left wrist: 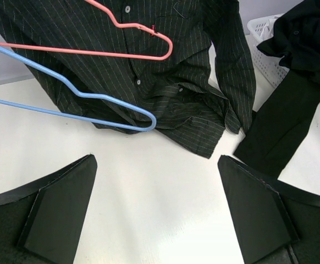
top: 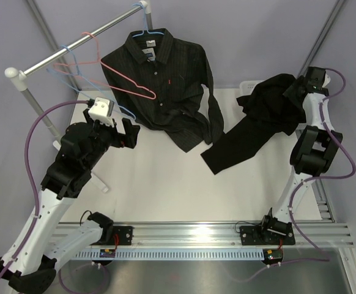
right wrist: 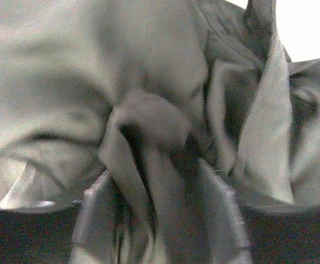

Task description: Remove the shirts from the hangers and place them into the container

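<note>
A pinstriped black shirt [top: 159, 86] [left wrist: 165, 71] hangs from a light blue hanger [top: 146, 32] on the rail, its hem resting on the table. A pink hanger [top: 132, 90] [left wrist: 94, 52] and another light blue hanger [top: 124, 111] [left wrist: 110, 100] hang bare in front of it. A plain black shirt [top: 270, 107] [left wrist: 292, 99] [right wrist: 149, 71] is heaped over the white container [top: 246, 86] [left wrist: 261, 33], one sleeve trailing onto the table. My right gripper [top: 291, 89] [right wrist: 160, 176] is at that heap, jaws parted with a loose fold between them. My left gripper [top: 115, 125] [left wrist: 157, 159] hovers open over bare table, below the blue hanger's tip.
The silver rail [top: 80, 43] slants across the back left on a white-capped post [top: 13, 75]. A purple cable [top: 40, 125] loops beside the left arm. An aluminium rail [top: 196, 233] runs along the near edge of the table.
</note>
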{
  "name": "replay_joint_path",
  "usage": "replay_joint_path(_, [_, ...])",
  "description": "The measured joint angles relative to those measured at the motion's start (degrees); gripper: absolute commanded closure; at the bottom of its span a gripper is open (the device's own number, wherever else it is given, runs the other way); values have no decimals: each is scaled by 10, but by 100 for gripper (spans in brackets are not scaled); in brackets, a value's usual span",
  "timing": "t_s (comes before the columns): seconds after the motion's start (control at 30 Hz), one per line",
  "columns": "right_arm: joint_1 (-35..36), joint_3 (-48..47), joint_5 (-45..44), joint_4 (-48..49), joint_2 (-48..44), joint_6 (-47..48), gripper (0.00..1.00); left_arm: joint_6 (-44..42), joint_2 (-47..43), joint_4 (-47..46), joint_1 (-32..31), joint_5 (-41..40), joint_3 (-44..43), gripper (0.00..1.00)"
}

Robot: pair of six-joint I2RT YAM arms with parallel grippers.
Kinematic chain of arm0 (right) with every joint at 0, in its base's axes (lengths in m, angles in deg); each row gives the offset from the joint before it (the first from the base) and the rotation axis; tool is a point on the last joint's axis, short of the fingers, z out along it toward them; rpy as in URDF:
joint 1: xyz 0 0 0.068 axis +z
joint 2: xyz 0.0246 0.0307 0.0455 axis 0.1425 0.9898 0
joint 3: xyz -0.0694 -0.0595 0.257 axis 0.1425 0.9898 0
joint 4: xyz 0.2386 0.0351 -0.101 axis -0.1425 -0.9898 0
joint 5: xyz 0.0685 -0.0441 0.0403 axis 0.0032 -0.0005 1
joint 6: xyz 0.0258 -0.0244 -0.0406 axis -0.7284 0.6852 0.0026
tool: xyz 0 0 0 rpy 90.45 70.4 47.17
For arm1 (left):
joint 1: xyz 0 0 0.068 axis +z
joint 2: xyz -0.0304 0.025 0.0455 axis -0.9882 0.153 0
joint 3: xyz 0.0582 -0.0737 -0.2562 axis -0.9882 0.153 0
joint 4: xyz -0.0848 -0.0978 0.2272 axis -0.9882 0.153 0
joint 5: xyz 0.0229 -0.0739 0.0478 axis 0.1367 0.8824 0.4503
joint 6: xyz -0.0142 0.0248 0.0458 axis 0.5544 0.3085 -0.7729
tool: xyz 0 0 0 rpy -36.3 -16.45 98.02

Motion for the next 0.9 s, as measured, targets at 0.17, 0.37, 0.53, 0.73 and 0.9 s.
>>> replay_joint_path(0.17, [0,77,5,68,-155,3,9,0,-14,0,0,-1,2,1])
replay_joint_path(0.37, [18,219,16,149,-343,-7,5,0,-33,-1,0,-2,6,1])
replay_joint_path(0.53, [57,420,53,216,-443,-47,4,0,-39,-2,0,-2,8,1])
replay_joint_path(0.73, [89,625,80,244,-482,-103,3,0,-39,-2,0,-3,9,1])
replay_joint_path(0.9, [106,674,83,249,-470,-125,2,0,-39,-3,0,-4,10,1])
